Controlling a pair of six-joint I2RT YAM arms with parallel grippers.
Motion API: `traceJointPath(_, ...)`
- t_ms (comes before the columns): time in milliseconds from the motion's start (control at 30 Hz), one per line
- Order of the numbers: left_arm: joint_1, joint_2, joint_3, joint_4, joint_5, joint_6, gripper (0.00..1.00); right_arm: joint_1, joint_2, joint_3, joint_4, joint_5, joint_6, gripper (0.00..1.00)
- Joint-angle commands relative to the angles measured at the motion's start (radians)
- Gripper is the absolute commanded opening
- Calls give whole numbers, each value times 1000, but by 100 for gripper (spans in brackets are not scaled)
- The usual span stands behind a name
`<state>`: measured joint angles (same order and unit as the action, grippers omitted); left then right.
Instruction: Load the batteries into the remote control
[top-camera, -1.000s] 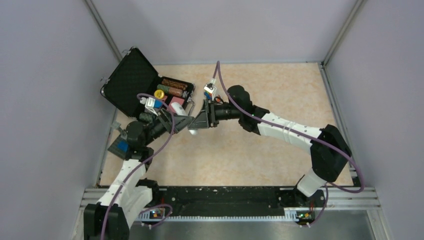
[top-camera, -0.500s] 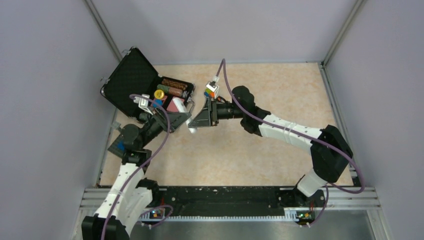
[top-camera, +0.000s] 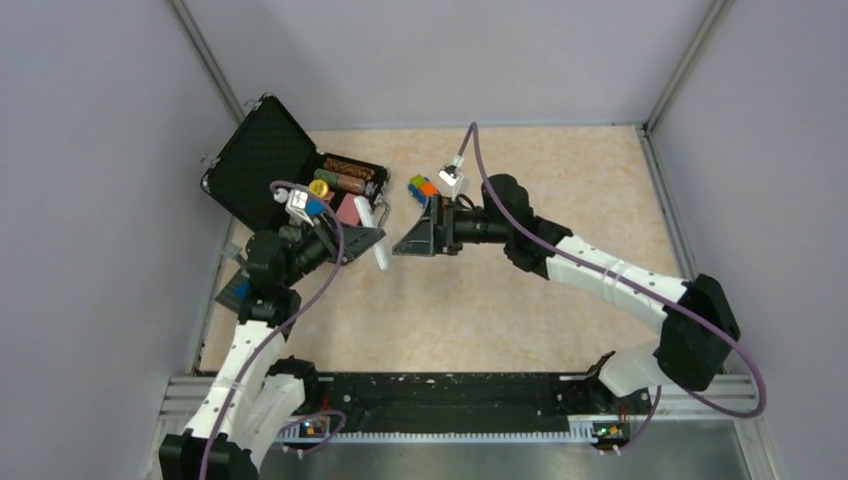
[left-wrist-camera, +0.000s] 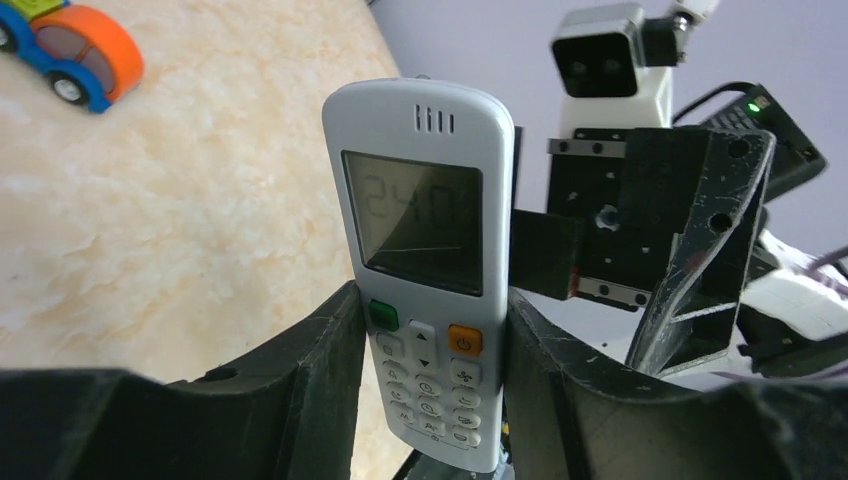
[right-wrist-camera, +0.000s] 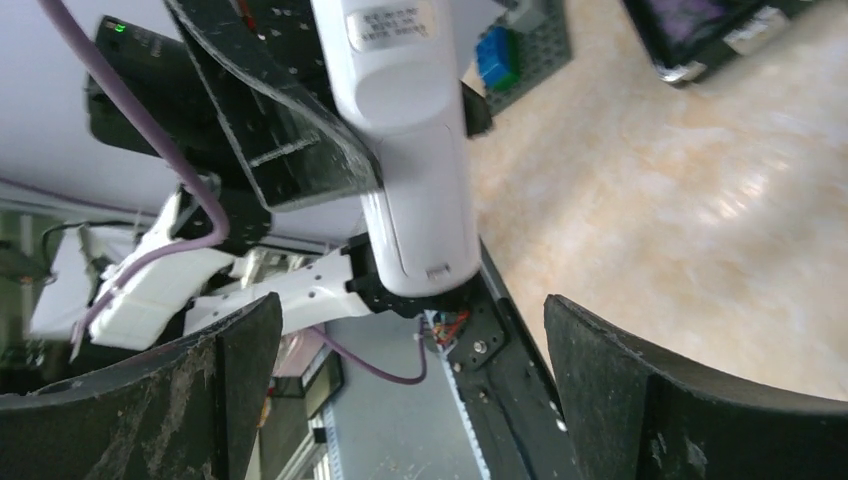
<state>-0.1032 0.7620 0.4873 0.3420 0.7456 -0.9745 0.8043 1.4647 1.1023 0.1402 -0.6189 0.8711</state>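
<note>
Behind the left gripper (left-wrist-camera: 432, 300), an open black case (top-camera: 262, 160). Pinched between that gripper's fingers (left-wrist-camera: 320, 370), by its long edges at the buttons: the remote (left-wrist-camera: 420, 200), upright, screen end clear above the tips. Far ahead and leftward, a toy car (left-wrist-camera: 70, 55) on the table (left-wrist-camera: 200, 200). Facing from the right, the right gripper (right-wrist-camera: 410, 320), spread wide, touching nothing, the remote's back just ahead of its fingers.
</note>
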Motion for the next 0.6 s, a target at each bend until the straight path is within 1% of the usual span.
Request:
traceJointPath(0, -11, 1, 112, -289, -49, 204, 16, -38, -154, -66, -265, 213, -83, 99)
traceJointPath(100, -63, 15, 146, -485, -133, 298, 14, -45, -233, -114, -430, 363, -97, 99)
traceJointPath(200, -142, 56, 146, -599, -250, 319, 11, -45, -314, -168, -541, 465, -76, 99)
traceJointPath(267, -200, 94, 134, -644, -332, 319, 9, -44, -375, -216, -574, 505, -44, 99)
traceJointPath(300, -229, 123, 128, -670, -396, 317, 9, -45, -405, -242, -589, 523, -22, 99)
traceJointPath(400, -309, 192, 111, -737, -582, 314, 11, -45, -501, -307, -639, 574, 45, 99)
traceJointPath(500, -364, 290, 114, -757, -701, 323, 11, -45, -563, -334, -700, 615, 79, 99)
traceJointPath(567, -408, 383, 121, -760, -798, 334, 11, -45, -588, -337, -728, 647, 88, 99)
